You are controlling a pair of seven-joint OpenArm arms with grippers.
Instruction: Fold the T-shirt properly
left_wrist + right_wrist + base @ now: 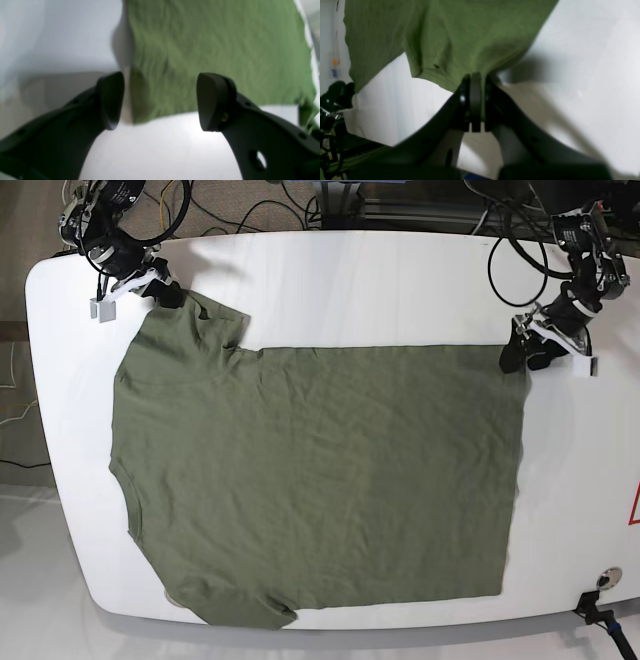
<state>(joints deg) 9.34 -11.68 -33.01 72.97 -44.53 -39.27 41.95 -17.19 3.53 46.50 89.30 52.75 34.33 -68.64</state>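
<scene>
Base view shows you the T-shirt (320, 480) spread nearly flat across the white table (330, 280), hem toward the left arm's side, collar and sleeves toward the right arm's. Your right gripper (475, 82) is pinched tight on the edge of a sleeve — the cloth tents up into the closed pads. Your left gripper (160, 100) stands wide apart over the hem corner, holding nothing; whether its tips touch the fabric you cannot tell from the wrist view. Expect this cotton to be light, limp and a little wrinkled — it will sag and drag, not hold shape. Judge your grips by the seams: take doubled edges such as hem corners and sleeve cuffs, and lift both ends together so the cloth does not bunch
</scene>
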